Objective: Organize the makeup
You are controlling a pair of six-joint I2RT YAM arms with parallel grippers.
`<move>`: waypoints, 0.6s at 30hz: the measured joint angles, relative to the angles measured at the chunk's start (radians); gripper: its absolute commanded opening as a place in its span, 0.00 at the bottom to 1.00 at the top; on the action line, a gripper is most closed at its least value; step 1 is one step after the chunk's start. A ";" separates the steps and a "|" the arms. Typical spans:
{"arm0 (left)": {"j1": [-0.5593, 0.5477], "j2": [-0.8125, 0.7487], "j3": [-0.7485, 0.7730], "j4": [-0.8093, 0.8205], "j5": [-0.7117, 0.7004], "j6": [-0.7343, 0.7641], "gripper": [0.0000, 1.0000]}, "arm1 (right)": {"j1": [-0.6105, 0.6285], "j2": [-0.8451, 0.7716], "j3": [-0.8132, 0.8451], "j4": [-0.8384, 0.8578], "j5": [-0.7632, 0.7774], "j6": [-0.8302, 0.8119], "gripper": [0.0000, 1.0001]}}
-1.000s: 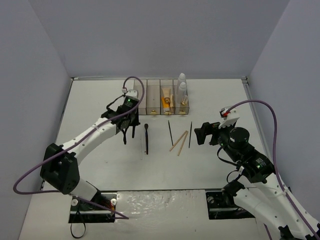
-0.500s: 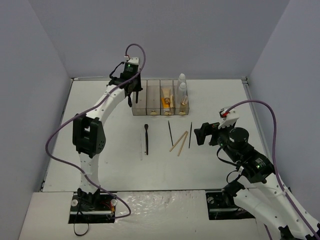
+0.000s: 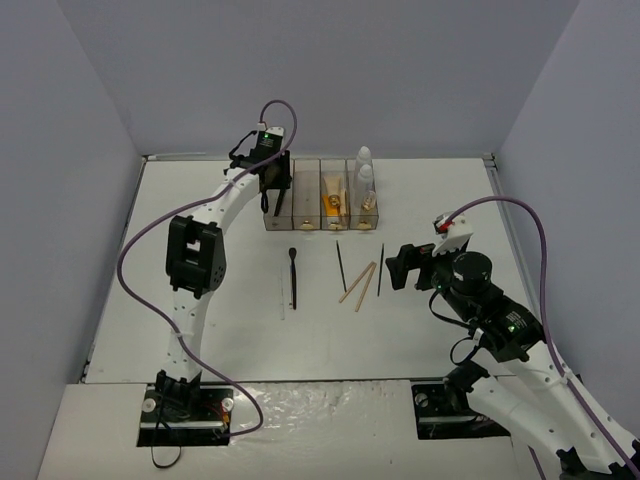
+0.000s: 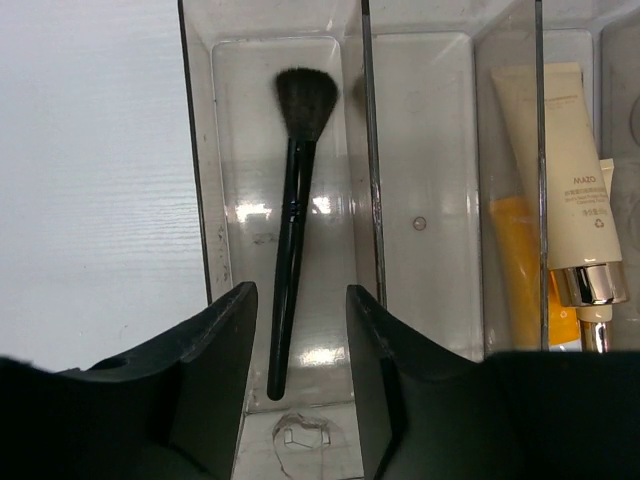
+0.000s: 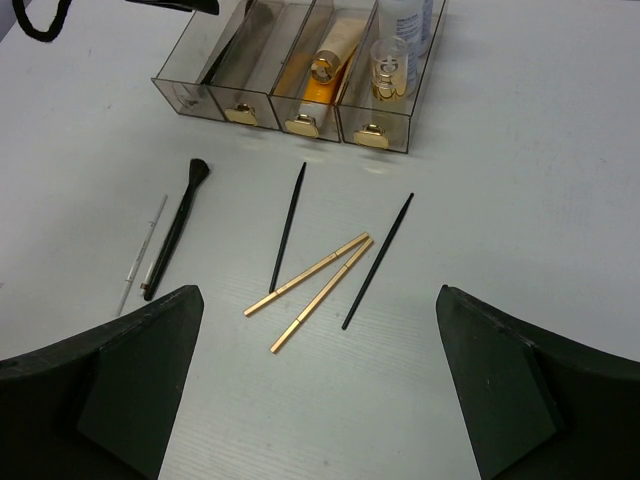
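My left gripper (image 4: 300,291) hangs open over the leftmost compartment of the clear box (image 3: 322,222). A black brush (image 4: 291,250) lies free in that compartment, its handle end between the parted fingers. A beige tube (image 4: 565,180) and an orange tube (image 4: 510,270) lie two compartments over, and small bottles (image 3: 364,172) stand in the rightmost one. On the table lie another black brush (image 5: 175,245), two thin black pencils (image 5: 287,228) (image 5: 378,260) and two tan sticks (image 5: 310,272). My right gripper (image 5: 318,292) is wide open above the sticks, holding nothing.
A thin pale stick (image 5: 140,255) lies beside the loose brush. The compartment right of the boxed brush (image 4: 425,200) holds nothing. Grey walls stand close round the white table (image 3: 200,300) on the left, back and right.
My left arm swung from the table up to the box's leftmost compartment with the black brush, then opened and let it go there. The right gripper barely shifted.
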 measured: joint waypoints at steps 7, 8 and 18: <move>0.003 -0.043 -0.062 0.020 0.002 -0.023 0.47 | 0.000 0.000 0.000 0.000 0.000 0.000 1.00; 0.002 -0.070 -0.102 0.027 0.003 -0.033 0.48 | 0.000 -0.001 0.000 0.000 0.000 0.000 1.00; -0.190 -0.573 -0.621 0.100 -0.076 -0.182 0.49 | 0.002 -0.012 -0.001 0.000 0.001 0.000 1.00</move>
